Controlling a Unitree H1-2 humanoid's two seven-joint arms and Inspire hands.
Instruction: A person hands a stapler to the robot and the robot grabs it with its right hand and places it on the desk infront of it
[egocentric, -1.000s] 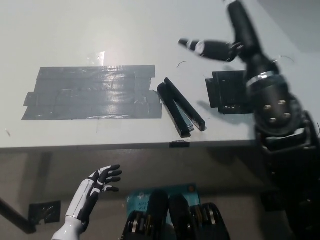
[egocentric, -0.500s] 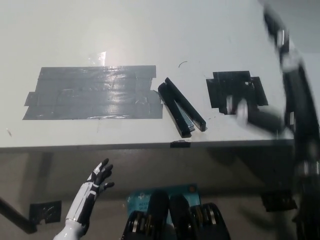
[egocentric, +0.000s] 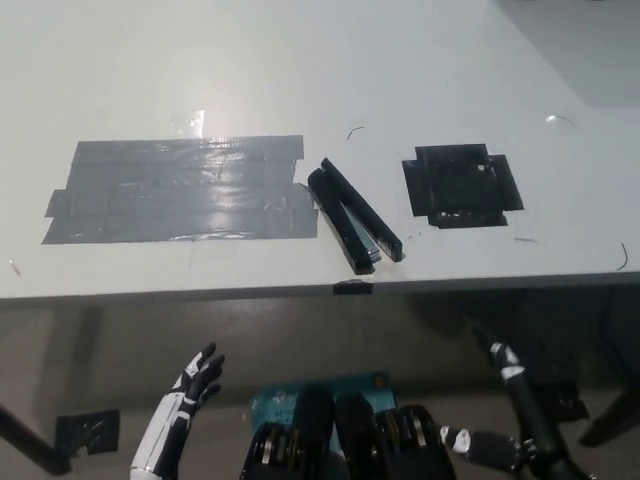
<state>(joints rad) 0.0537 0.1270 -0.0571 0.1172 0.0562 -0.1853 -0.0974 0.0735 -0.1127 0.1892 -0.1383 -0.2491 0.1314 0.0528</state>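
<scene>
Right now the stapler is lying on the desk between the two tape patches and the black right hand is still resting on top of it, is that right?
Not quite. The stapler does lie on the desk between the grey tape patch and the black tape patch, but the right hand is off it, down below the desk edge. The head view shows this.

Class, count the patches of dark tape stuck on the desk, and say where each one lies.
2. A large grey tape patch lies left of the stapler, touching its far end; a smaller black tape patch lies right, apart from it. None looks hidden.
</scene>
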